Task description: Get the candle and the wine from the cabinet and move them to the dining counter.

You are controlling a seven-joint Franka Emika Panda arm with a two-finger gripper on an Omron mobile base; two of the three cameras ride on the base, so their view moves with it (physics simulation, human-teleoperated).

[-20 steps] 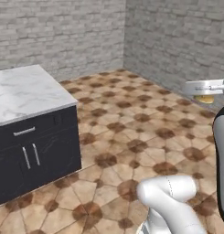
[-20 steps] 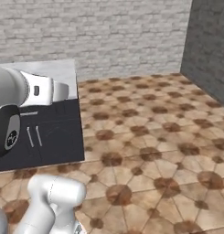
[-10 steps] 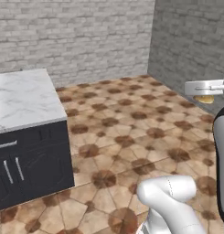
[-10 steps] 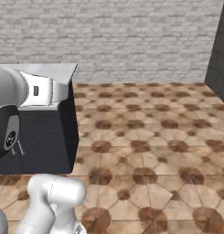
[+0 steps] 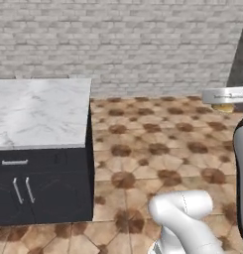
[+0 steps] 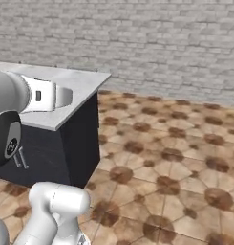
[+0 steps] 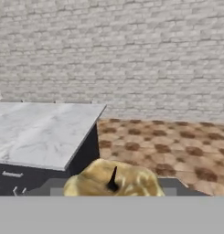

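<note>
The candle (image 7: 131,179), a lumpy golden thing with a black wick, fills the bottom middle of the hand view, close against my gripper (image 7: 112,191), which is shut on it. In the left base view the gripper (image 5: 223,100) hangs at the right edge with the candle (image 5: 223,107) showing yellow just beneath it, high over the floor. The dining counter (image 5: 38,116), white grey-veined marble on a dark base, stands to the left of the gripper and apart from it; the counter (image 7: 40,132) also sits ahead and left in the hand view. The wine and the cabinet are out of view.
Patterned brown tile floor (image 5: 157,149) stretches between the counter and a grey brick wall (image 5: 133,44). The counter's dark base has silver handles (image 5: 23,189). My white arm rises at the lower left (image 5: 185,218) and crosses the left of the right base view (image 6: 39,95).
The whole picture has swung as the base turns: the counter has come nearer and larger on the left and the wall now faces me. The candle stays in the gripper.
</note>
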